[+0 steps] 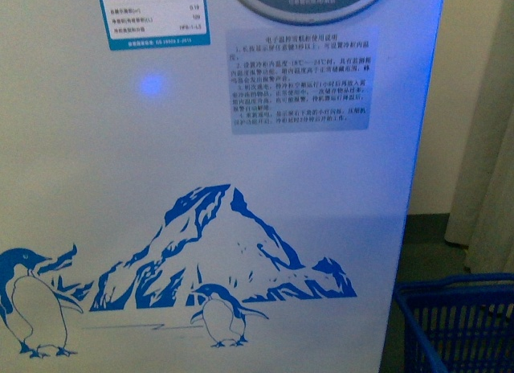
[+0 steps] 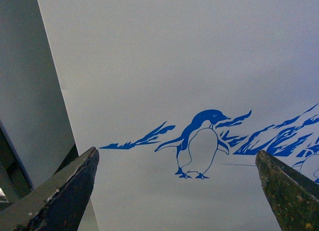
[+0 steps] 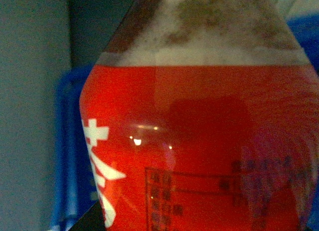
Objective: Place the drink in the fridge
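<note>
While the right tool [image 3: 164, 111] appears pressed onto the drink [image 3: 214, 156] at its red label, the left tool [image 2: 175, 154] hangs spread and empty, facing the fridge [image 1: 161, 148] front at its penguin picture. A blue basket [image 1: 458, 317] stands just beside the fridge. Since the fridge top is out of view, I would lift the drink above it before moving inward, with the grip kept firm.

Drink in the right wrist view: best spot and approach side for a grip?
Grip the drink on its red-label body, coming in from the side with the fingers across its width. That band is the widest, near-straight part. Above it the shoulder tapers inward, so pads there would likely slide. The cap is out of view.
</note>
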You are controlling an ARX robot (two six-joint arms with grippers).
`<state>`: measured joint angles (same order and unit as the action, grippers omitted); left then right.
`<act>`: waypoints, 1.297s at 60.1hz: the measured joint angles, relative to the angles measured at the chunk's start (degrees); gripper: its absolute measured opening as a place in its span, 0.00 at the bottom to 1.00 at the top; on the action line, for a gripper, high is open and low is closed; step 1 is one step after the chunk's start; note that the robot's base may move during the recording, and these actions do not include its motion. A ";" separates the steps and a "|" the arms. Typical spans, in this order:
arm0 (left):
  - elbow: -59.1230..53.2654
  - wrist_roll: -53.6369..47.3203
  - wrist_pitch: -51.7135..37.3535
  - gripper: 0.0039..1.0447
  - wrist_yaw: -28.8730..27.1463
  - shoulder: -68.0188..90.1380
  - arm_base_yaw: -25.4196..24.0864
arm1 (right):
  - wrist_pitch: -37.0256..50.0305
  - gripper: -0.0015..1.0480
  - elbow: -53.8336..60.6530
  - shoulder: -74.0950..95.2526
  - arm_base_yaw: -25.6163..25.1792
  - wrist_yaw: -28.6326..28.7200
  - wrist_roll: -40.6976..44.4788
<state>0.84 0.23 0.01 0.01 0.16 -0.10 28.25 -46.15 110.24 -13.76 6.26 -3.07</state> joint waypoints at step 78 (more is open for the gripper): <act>0.00 0.00 0.00 0.92 0.00 0.00 0.00 | -22.08 0.35 28.87 -94.55 24.15 -29.77 10.23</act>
<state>0.84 0.23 0.01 0.01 0.16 -0.10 6.17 -17.28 15.68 10.39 -23.51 7.16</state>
